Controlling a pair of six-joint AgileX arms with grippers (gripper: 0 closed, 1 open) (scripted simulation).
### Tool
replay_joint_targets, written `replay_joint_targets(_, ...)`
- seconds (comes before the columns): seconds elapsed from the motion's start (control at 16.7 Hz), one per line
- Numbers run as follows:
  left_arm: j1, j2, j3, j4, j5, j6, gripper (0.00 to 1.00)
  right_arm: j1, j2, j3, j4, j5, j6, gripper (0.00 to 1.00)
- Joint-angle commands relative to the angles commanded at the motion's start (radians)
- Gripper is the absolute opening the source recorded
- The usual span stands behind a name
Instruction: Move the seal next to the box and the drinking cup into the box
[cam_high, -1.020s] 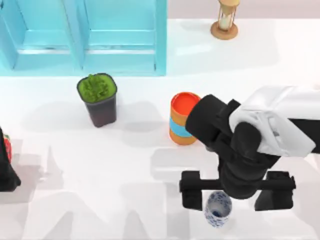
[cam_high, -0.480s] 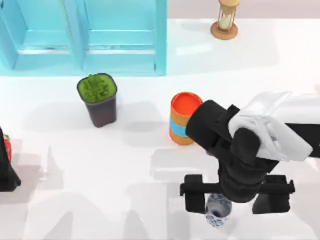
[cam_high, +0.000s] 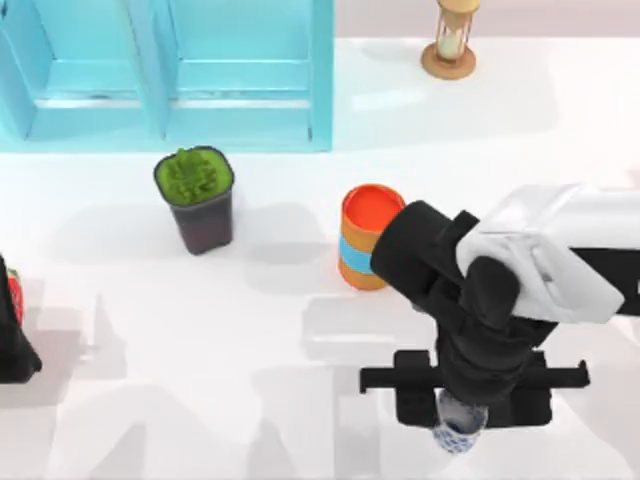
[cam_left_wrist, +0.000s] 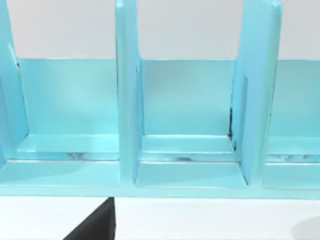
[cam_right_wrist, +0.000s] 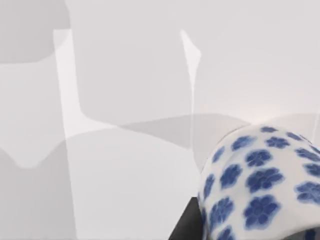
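So the right claw (cam_high: 465, 400) sits low over the near part of the white table (cam_high: 200, 380), right of centre, and its two black fingers are clamped against the sides of the small white porcelain drinking cup with the blue flower pattern (cam_high: 460, 432). The cup pokes out just below the claw body in the top view, and up close in the right wrist view it's the blue-flowered cup (cam_right_wrist: 260, 185) right against the camera with a dark finger edge beside it.

Just behind the right arm stands a tall orange cylinder with a blue band (cam_high: 367, 237), near the arm's black wrist but apart from the cup. Further left there's a dark pot with a green plant (cam_high: 196, 198). Along the far edge runs the light blue open box with upright dividers (cam_high: 170, 80); the left wrist view looks straight into its compartments (cam_left_wrist: 185, 115). A wooden hourglass (cam_high: 450, 40) stands at the far right.

The left claw (cam_high: 15, 330) is parked at the left edge, and I can't tell how its fingers sit.
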Motion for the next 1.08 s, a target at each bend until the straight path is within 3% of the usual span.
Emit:
replay_joint_targets(0.12,0.0,0.0,0.0,0.0,0.0,0.0,1.0,0.0,0.0,0.0,0.0,0.0,0.0,0.02)
replay_joint_targets(0.18,0.0,0.0,0.0,0.0,0.0,0.0,1.0,0.0,0.0,0.0,0.0,0.0,0.0,0.0)
replay_joint_targets(0.78,0.0,0.0,0.0,0.0,0.0,0.0,1.0,-0.016,-0.017,0.003,-0.016,0.0,-0.011,0.0)
replay_joint_targets(1.08,0.0,0.0,0.0,0.0,0.0,0.0,1.0,-0.159,-0.184,0.026,-0.218,0.001,-0.15,0.0)
